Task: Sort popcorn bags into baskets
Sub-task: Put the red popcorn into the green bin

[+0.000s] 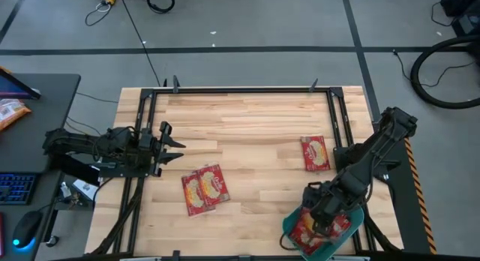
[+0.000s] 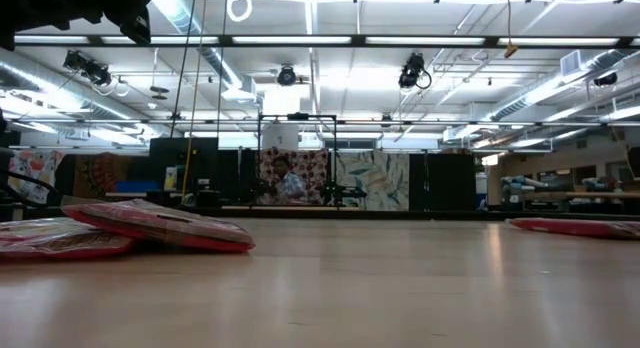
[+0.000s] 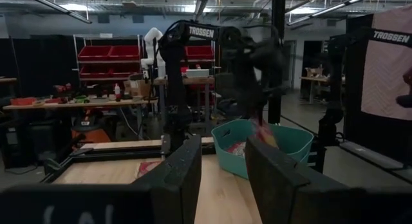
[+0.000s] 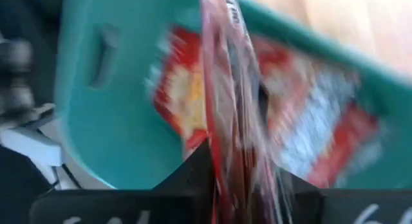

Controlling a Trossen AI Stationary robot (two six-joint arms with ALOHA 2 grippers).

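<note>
Two red popcorn bags (image 1: 204, 190) lie overlapping on the wooden table left of centre, and they also show in the low view (image 2: 150, 226). A third bag (image 1: 315, 152) lies flat toward the right. The teal basket (image 1: 289, 229) sits at the table's near right corner with several red bags inside (image 4: 187, 95). My right gripper (image 1: 321, 210) hovers over the basket, shut on another popcorn bag (image 4: 232, 108). My left gripper (image 1: 171, 141) waits open at the table's left side, level, touching nothing. My right gripper pinches a popcorn bag between its two fingers (image 4: 193, 169), coming from above and pointing down into the basket. The bag stands edge-on (image 4: 225, 69) and hangs below the fingers (image 3: 264, 130), above the bags in the basket. Which edge it grips is hidden by the fingers.
Bare wooden tabletop (image 1: 247, 126) lies between the arms and toward the far edge. A black metal frame (image 1: 240, 88) runs around the table. A side desk with a keyboard (image 1: 15, 190) and an orange-and-white packet (image 1: 11, 111) stands left of the table.
</note>
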